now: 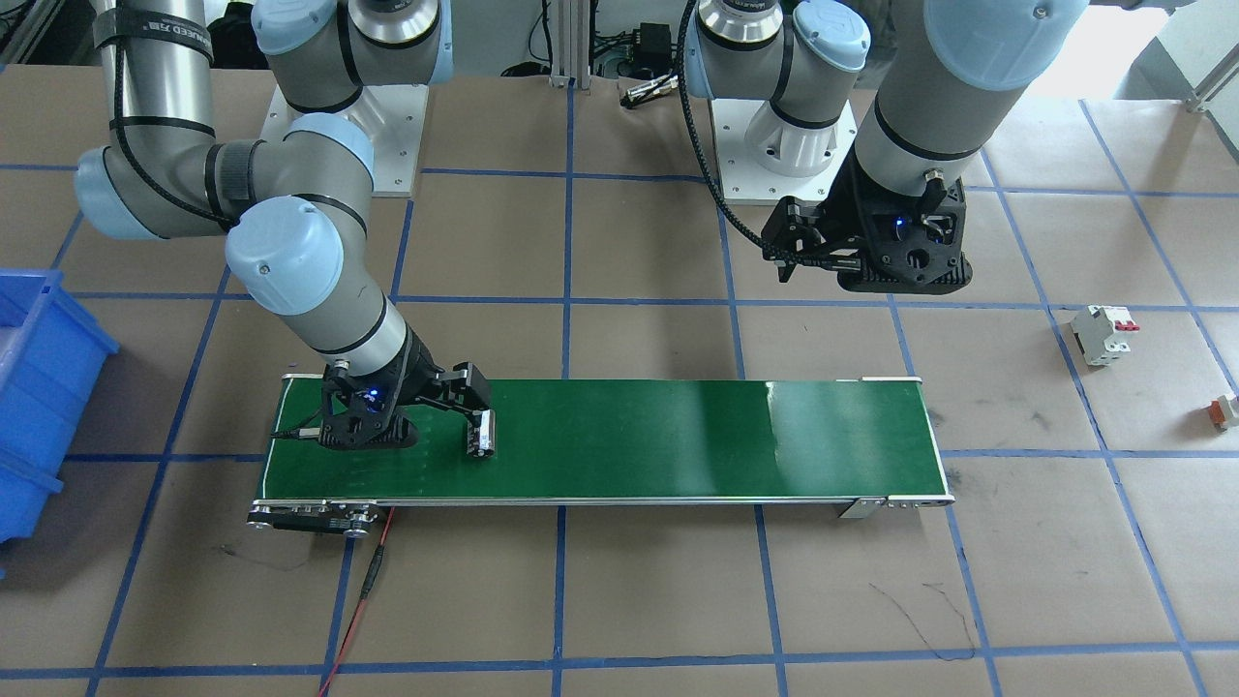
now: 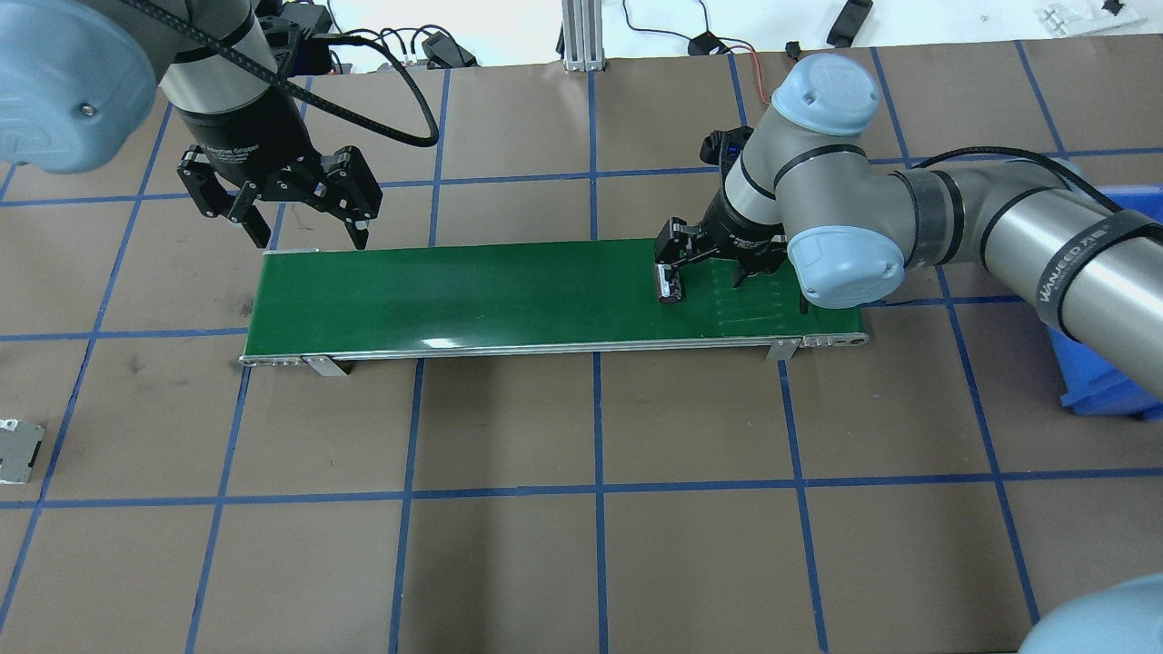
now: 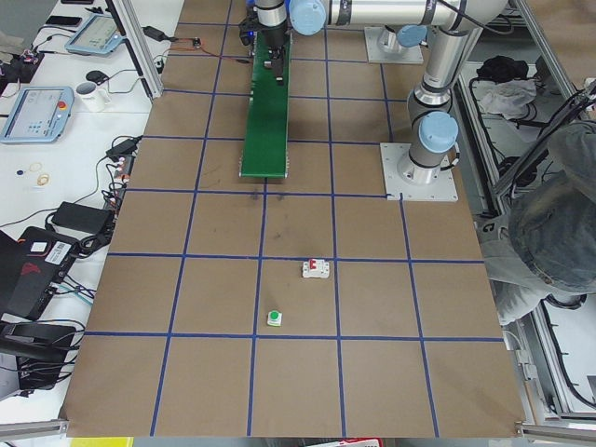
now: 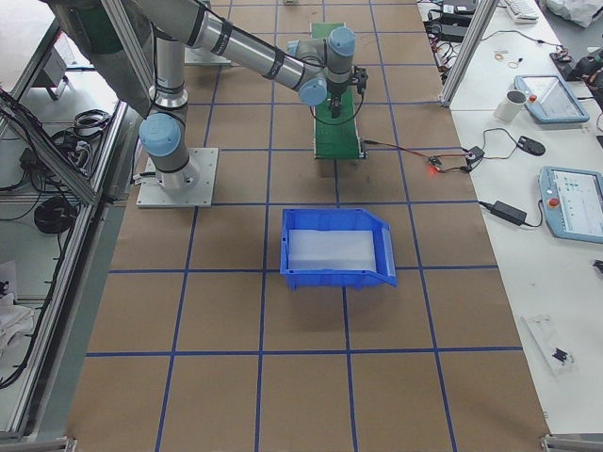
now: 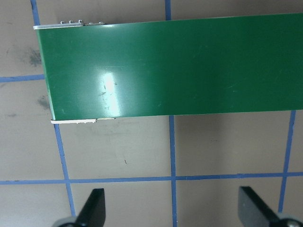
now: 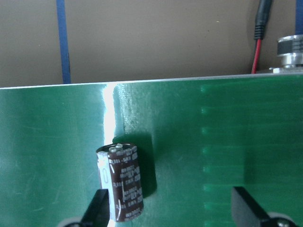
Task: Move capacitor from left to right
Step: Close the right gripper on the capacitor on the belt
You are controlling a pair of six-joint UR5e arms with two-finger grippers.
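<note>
The capacitor [image 6: 124, 184], a stubby dark cylinder with pale markings, lies on the green conveyor belt [image 1: 678, 436] near its end on the robot's right. It also shows in the front view [image 1: 483, 433] and the overhead view [image 2: 670, 287]. My right gripper [image 6: 170, 213] is low over the belt and open, jaws wide apart, with the capacitor just inside one fingertip [image 6: 97, 208]; it holds nothing. The right gripper also shows in the overhead view [image 2: 704, 272]. My left gripper [image 2: 309, 232] is open and empty, above the far edge of the belt's other end [image 5: 189, 66].
A blue bin [image 1: 39, 387] stands beyond the belt's right end. A white breaker with red switches [image 1: 1103, 334] and a small white-and-orange block [image 1: 1224, 411] lie on the brown paper past the belt's left end. A red cable [image 1: 373, 581] runs from the belt's motor end.
</note>
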